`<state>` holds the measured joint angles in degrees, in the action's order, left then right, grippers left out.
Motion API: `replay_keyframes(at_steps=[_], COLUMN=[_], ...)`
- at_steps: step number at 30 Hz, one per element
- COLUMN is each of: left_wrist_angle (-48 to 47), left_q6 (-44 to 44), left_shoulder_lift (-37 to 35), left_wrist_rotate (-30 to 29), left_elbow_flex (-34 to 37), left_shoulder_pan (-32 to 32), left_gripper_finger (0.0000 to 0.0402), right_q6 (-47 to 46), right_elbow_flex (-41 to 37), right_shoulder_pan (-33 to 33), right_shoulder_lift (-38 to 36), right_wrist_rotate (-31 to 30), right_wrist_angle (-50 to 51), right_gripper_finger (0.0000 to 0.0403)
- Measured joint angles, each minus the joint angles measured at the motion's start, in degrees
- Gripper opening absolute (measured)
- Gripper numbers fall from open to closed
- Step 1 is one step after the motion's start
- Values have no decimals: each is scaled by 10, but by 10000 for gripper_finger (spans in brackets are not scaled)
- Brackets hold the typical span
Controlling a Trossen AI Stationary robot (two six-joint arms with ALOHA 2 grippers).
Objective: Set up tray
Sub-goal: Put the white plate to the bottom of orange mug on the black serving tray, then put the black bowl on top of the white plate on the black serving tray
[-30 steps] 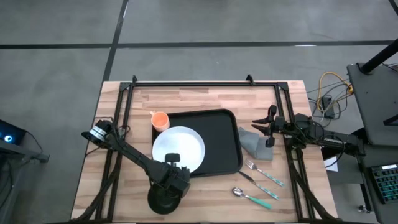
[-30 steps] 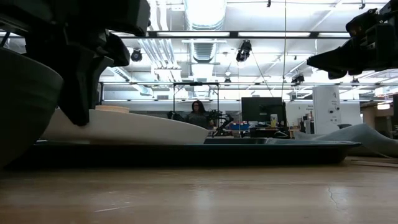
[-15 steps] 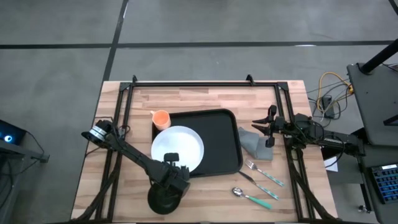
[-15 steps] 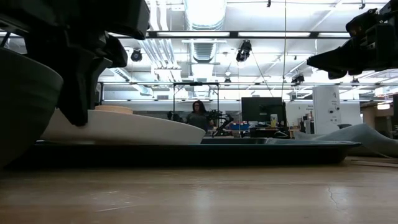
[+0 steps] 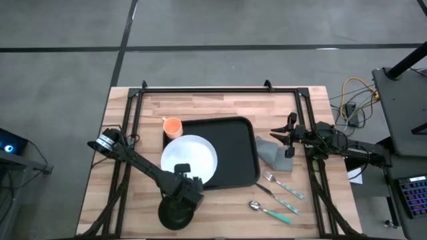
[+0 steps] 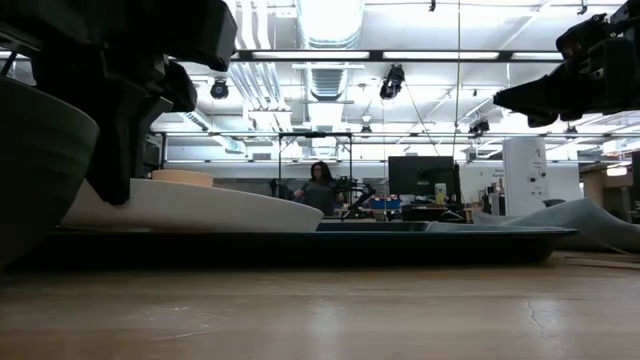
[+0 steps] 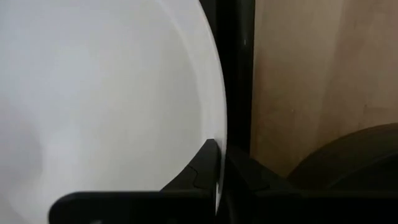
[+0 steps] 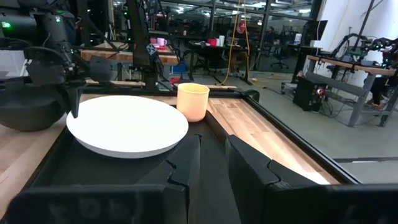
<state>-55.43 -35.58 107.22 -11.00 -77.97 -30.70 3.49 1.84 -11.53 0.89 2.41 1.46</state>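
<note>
The high camera looks straight down on the whole counter (image 5: 220, 107), with the tray (image 5: 233, 150) near the centre. The low camera sits at counter height and looks level across the tray's rim (image 6: 330, 245) into the room behind. The left wrist camera is very close to the white plate (image 7: 99, 93), which fills most of its picture. The right wrist camera looks from the 3 o'clock side across the tray (image 8: 124, 168) toward the plate (image 8: 127, 124) and cup (image 8: 193, 101). All four views share the plate.

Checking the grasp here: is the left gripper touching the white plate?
Touching. The left wrist view shows the left gripper closed on the white plate's rim, a finger on each side.
</note>
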Motion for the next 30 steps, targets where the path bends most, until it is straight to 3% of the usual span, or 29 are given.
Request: replay_keyframes(at_steps=[9, 22, 30], left_wrist_angle=[-6, -9, -83], left_q6=[-4, -5, -5], left_shoulder_lift=[-1, -5, -8], left_wrist_rotate=[1, 6, 7], left_elbow_flex=[0, 0, -45], left_shoulder_pan=[0, 2, 3], left_gripper_finger=[3, 72, 73], right_q6=[0, 0, 0], right_elbow_flex=[0, 0, 0], right_shoulder_pan=[0, 0, 0], right_shoulder_lift=[0, 0, 0], right_wrist_rotate=[0, 0, 0], right_wrist_angle=[0, 0, 0], right_gripper_finger=[68, 68, 68])
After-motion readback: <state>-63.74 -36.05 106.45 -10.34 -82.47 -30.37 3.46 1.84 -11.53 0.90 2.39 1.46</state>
